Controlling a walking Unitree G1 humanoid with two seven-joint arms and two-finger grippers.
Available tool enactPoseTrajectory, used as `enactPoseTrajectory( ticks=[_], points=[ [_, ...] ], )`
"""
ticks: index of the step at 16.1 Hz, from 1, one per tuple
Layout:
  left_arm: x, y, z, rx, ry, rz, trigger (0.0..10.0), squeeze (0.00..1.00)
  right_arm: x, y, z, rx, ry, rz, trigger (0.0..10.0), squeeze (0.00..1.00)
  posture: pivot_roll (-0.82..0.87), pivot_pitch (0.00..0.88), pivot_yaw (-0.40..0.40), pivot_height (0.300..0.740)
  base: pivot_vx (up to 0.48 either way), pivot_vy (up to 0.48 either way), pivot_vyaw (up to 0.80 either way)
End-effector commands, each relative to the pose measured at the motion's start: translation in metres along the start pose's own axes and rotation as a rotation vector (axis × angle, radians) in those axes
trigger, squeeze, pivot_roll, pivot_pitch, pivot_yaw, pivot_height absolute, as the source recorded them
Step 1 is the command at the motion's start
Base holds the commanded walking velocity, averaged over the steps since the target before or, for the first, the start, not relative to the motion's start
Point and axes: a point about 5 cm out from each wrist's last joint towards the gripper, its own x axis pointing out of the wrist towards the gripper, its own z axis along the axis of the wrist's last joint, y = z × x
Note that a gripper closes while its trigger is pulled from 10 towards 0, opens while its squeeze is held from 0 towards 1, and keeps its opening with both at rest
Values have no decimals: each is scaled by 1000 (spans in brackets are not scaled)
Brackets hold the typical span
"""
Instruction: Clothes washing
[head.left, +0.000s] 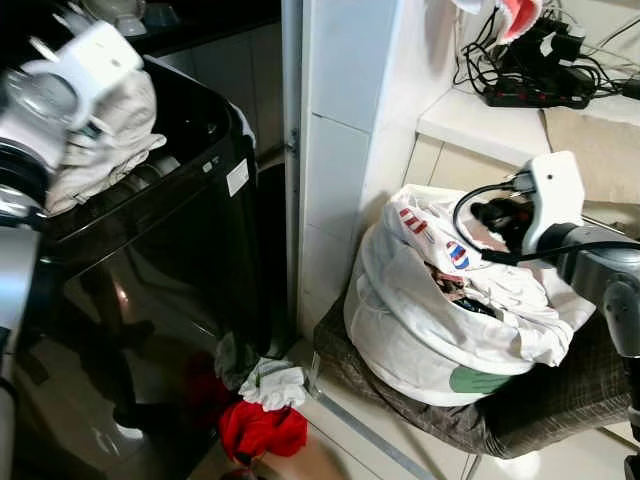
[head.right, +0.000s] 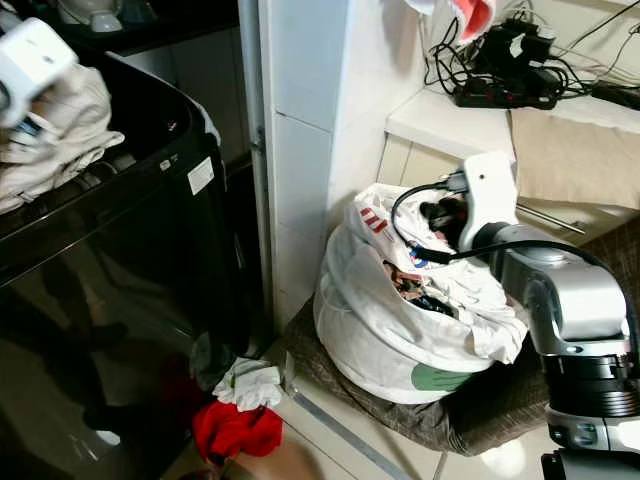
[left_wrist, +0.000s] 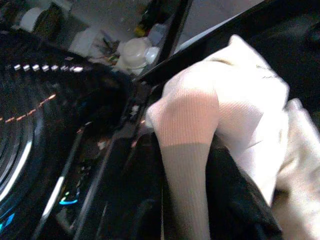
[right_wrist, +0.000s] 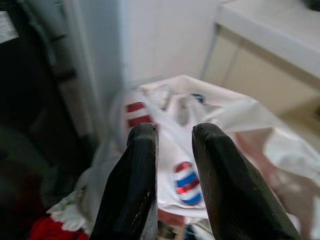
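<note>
A black top-loading washing machine (head.left: 150, 260) stands on the left with its lid up. My left gripper (left_wrist: 190, 165) hovers at the machine's rim, shut on a cream garment (head.left: 105, 140) that hangs over the edge of the opening. On the right, a white laundry bag (head.left: 420, 320) full of mixed clothes sits on the floor. My right gripper (right_wrist: 172, 132) hangs just above the bag's mouth. Its two black fingers (right_wrist: 135, 170) stand a little apart with nothing between them.
A red cloth (head.left: 262, 430) and a white cloth (head.left: 272, 385) lie on the floor beside the machine's corner. A white tiled pillar (head.left: 340, 150) separates machine and bag. A dark mat (head.left: 540, 400) lies under the bag. A power strip with cables (head.left: 535, 90) rests on the ledge behind.
</note>
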Motion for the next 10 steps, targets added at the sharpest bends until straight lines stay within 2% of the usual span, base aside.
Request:
enactPoseTrajectory(
  ticks=[1, 3, 6, 7, 8, 9, 10],
  points=[
    [-5, 17, 5, 13, 0, 32, 10000, 1000, 0, 6, 4, -27, -5, 23, 10000, 0, -26, 0, -27, 740, 0, 0, 0],
    [-7, 23, 1, 14, 14, 48, 10000, 1000, 1, 6, 3, -24, -3, 28, 10000, 0, -21, 0, -29, 740, 0, 0, 0],
    [-16, 54, 2, 107, -16, 307, 10000, 1000, 3, 6, 2, -33, 2, 20, 10000, 0, -15, 0, -32, 740, 0, 0, 0],
    [-17, 56, 4, 114, -38, 322, 10000, 988, 3, 6, 2, -37, 3, 18, 10000, 0, -13, 0, -34, 740, 0, 0, 0],
    [-16, 53, 4, 79, -48, 278, 10000, 0, 4, 6, 2, -41, 5, 18, 10000, 0, -11, 0, -35, 740, 0, 0, 0],
    [-12, 40, 1, -119, -76, 157, 10000, 0, 5, 7, 1, -48, 9, 17, 10000, 0, -12, 0, -34, 740, 0, 0, 0],
    [-7, 18, -1, -217, -59, -51, 10000, 0, 5, 7, 0, -53, 11, 18, 10000, 0, -12, 0, -33, 740, 0, 0, 0]
  ],
)
